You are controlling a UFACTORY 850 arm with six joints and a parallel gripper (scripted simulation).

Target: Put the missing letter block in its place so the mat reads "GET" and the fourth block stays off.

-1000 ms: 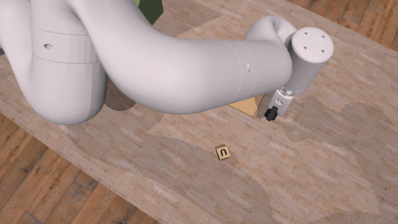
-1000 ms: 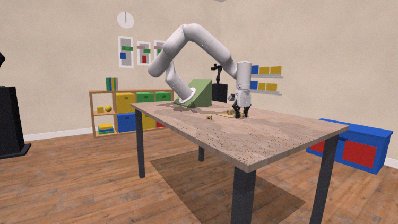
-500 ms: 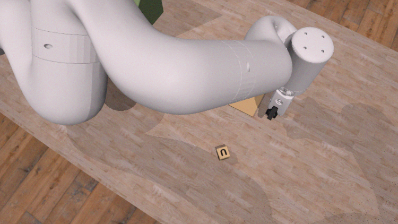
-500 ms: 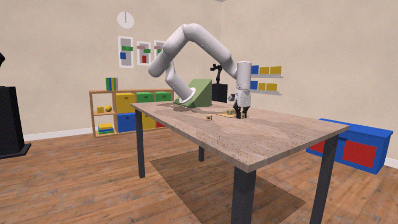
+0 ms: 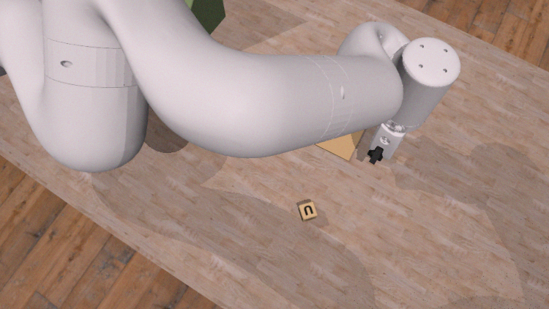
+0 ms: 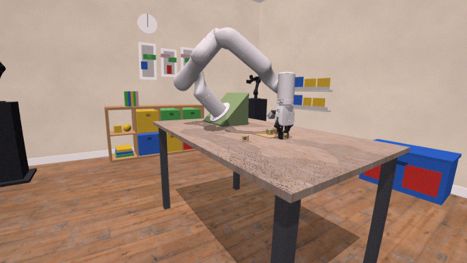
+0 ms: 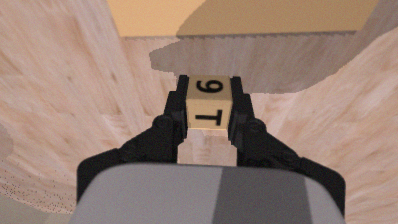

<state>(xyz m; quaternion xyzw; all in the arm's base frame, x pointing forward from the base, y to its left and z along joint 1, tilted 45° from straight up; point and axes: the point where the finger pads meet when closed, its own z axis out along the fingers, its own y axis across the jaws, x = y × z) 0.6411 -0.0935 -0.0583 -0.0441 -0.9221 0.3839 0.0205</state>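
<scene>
Beside the mat (image 5: 341, 146), mid-counter (image 5: 421, 230), the gripper (image 7: 209, 112) clamps the T block (image 7: 209, 107); a U block (image 5: 307, 210) lies apart.

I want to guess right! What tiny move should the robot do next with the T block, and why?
Probably lift it straight up a little. The pincer is shut on the T block, which sits on the table, just short of the mat.

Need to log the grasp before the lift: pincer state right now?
Pincer: closed on the block with T and 9 showing, on the table just short of the mat.
</scene>
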